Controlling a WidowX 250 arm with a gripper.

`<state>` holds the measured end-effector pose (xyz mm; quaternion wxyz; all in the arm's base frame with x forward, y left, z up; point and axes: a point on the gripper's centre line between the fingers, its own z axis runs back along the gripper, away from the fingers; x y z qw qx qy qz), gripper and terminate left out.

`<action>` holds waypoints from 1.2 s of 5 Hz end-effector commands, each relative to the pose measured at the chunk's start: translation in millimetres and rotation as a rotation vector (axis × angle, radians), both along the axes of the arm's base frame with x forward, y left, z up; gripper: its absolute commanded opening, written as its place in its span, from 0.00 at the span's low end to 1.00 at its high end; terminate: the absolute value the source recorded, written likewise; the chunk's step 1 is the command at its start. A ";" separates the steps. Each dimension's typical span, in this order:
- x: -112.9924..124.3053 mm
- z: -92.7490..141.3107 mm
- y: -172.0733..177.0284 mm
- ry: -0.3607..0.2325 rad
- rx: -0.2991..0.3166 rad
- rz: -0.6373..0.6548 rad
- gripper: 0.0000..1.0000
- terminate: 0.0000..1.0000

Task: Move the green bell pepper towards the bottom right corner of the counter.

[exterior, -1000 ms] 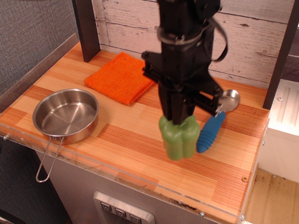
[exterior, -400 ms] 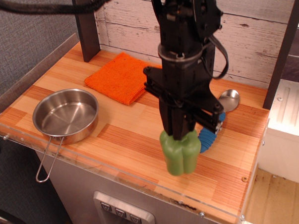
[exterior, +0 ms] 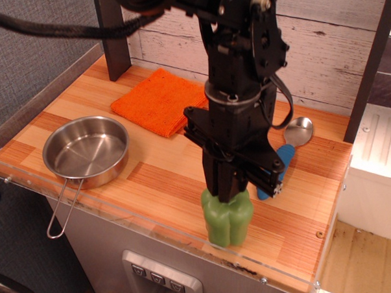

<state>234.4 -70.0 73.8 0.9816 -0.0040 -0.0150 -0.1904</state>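
Note:
The green bell pepper [exterior: 228, 220] is light green, lobed and glossy, near the front edge of the wooden counter [exterior: 164, 180], right of its middle. My black gripper [exterior: 225, 192] comes down from above and is shut on the top of the pepper, hiding its stem. The pepper's base is at or just above the counter surface; I cannot tell whether it touches.
A steel pan [exterior: 86, 150] with a wire handle sits at the front left. An orange folded cloth [exterior: 158, 101] lies at the back. A spoon with a blue handle [exterior: 283, 157] lies behind the arm at the right. A clear plastic rim [exterior: 154, 236] runs along the front edge.
My gripper has carried the pepper toward the front edge of the counter and slightly lower, away from the blue-handled spoon. The pan and cloth have not moved.

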 end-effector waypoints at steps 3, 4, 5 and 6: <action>2.4 10.0 0.3 -0.023 -0.005 -0.026 1.00 0.00; 2.3 25.2 -3.0 -0.055 -0.019 -0.040 1.00 0.00; 10.9 50.7 6.3 -0.120 -0.033 0.003 1.00 0.00; 24.8 74.7 31.7 -0.175 -0.032 0.096 1.00 0.00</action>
